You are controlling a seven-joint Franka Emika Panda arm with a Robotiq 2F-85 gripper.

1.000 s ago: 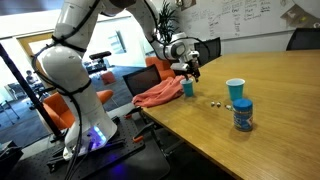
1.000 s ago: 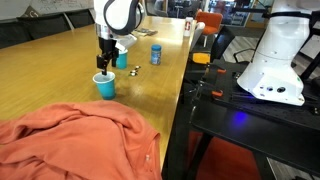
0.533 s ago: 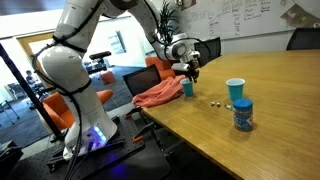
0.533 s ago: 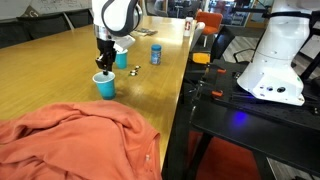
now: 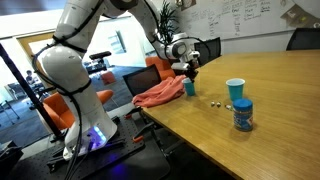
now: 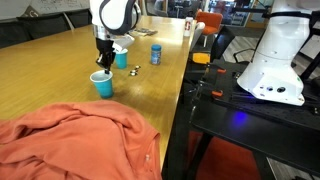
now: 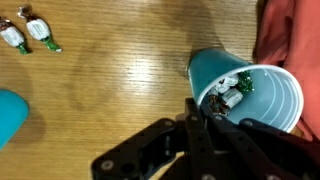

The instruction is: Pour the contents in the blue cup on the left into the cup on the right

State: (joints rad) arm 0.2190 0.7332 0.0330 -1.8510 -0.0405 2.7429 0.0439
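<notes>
Change: the jaws of the gripper (image 7: 205, 118) were brought together, from spread wide 1 second before to a narrow pinch now.
Grip: the near rim wall of the blue cup (image 7: 248, 95) was held. Which finger sat inside the rim could not be told.
Blue cup: it was found directly under the tool, upright on the table (image 5: 275, 140), with the orange cloth (image 5: 158, 96) just beside it.
Contents: wrapped sweets (image 7: 235, 90) were seen inside, just ahead of the fingertips.
The cup (image 5: 235, 90): it was placed well apart from the tool, beyond 3 loose sweets (image 7: 30, 33).
Meaning: the grasp was judged made. Lifting, carrying and tilting were not yet done.
Difference: the arm pose was almost unchanged, and the blue cup appeared shifted very slightly in an exterior view.
</notes>
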